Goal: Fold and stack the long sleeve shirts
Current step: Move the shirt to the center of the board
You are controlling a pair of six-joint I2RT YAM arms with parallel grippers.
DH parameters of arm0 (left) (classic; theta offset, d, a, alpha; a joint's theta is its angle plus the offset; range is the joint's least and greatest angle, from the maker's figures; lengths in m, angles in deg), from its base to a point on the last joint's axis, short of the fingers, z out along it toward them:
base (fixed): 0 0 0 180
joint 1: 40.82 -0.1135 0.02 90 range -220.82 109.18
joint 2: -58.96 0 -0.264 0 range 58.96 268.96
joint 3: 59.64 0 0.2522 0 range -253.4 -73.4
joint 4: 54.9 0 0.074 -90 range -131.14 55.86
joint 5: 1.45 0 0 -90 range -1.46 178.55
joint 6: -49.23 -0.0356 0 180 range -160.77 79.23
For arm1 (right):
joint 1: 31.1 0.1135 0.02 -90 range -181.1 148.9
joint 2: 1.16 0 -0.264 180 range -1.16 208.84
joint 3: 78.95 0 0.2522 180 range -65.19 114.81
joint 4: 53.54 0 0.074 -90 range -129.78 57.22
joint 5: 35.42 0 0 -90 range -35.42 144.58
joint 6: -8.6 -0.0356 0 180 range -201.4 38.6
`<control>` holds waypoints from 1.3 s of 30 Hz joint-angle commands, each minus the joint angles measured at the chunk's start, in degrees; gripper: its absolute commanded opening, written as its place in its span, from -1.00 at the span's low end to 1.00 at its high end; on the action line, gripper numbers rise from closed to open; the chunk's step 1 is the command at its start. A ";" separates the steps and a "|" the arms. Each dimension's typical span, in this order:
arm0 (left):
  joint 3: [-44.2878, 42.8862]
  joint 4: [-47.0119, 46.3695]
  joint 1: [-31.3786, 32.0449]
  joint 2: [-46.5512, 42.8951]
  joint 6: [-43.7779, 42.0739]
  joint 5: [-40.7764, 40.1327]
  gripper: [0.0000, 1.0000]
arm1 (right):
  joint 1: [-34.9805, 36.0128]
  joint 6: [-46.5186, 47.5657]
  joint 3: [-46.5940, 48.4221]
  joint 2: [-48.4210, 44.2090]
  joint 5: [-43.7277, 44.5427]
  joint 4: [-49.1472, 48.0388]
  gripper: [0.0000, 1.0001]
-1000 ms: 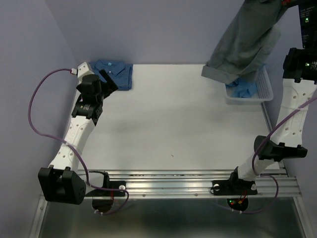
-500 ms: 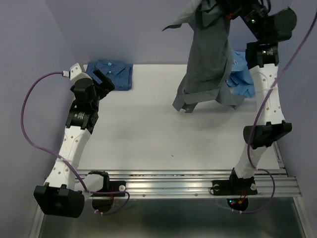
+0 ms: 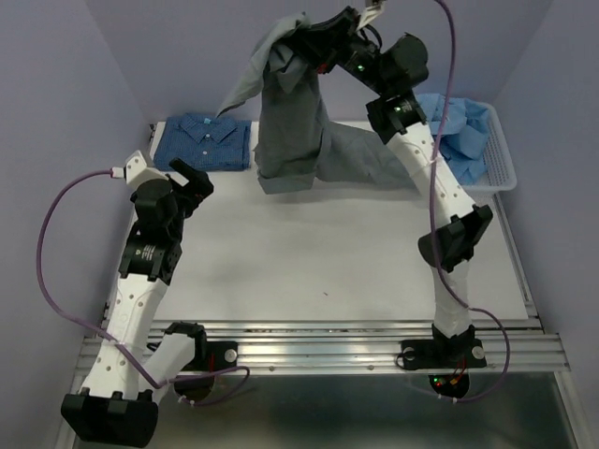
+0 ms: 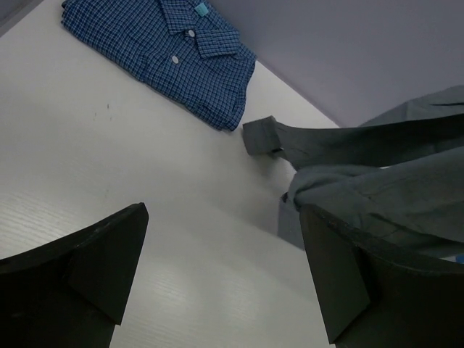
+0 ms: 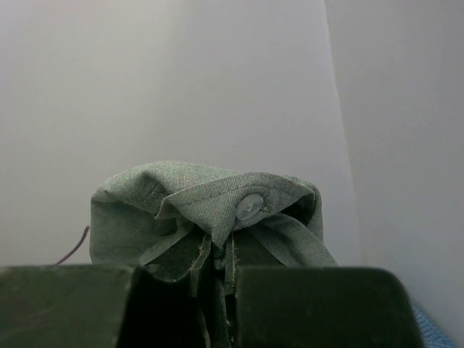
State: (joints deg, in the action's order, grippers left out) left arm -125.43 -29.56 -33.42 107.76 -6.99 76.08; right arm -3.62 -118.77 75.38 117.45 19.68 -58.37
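My right gripper (image 3: 304,42) is raised high over the table's far middle, shut on the grey shirt (image 3: 295,122). The shirt hangs from it, with its lower part trailing on the table. In the right wrist view the cloth (image 5: 210,210) is pinched between the jaws of the right gripper (image 5: 217,290), a button showing. The dark blue patterned shirt (image 3: 208,140) lies folded at the far left corner; it also shows in the left wrist view (image 4: 163,51). My left gripper (image 3: 192,178) is open and empty, near the folded shirt. Light blue shirts (image 3: 463,126) lie in the basket.
A white slatted basket (image 3: 501,173) stands at the far right of the table. A purple cable loops beside the left arm. Purple walls close the back and both sides. The grey shirt's sleeve cuff (image 4: 261,136) rests on the table.
My right arm has swung left from over the basket to the far middle, carrying the grey shirt. The left arm has drawn back toward the near edge a little.
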 commanded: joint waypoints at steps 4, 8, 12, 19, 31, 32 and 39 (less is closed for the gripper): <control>1.23 3.18 -0.10 -5.46 2.17 -3.00 0.97 | 6.26 1.24 5.42 4.18 8.96 -9.70 -0.99; 1.23 5.38 -0.10 -7.39 2.78 -3.96 0.97 | 9.95 1.16 1.73 4.96 10.98 -15.50 -0.99; 2.02 6.88 -0.10 -10.99 3.75 -5.02 0.97 | 13.55 1.51 6.80 10.49 14.32 -17.44 -0.99; 2.37 8.29 -0.10 -13.90 4.45 -5.99 0.97 | 15.76 8.41 2.89 6.50 18.71 -19.64 -0.99; 2.64 3.99 -0.19 -6.27 4.37 -2.74 0.97 | -9.98 10.86 -62.02 -30.50 -2.17 -5.64 -0.06; 2.46 3.72 -0.19 -5.30 4.02 -2.30 0.97 | -10.52 15.61 -65.04 -32.63 -2.80 -1.67 0.07; 1.41 2.32 -0.19 7.36 1.73 4.01 0.97 | -10.52 32.18 -73.51 -45.56 33.46 26.57 1.00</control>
State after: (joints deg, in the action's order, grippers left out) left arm -123.49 -24.40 -33.42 110.89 -3.32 75.38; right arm -15.05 -95.58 1.83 77.54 34.29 -42.50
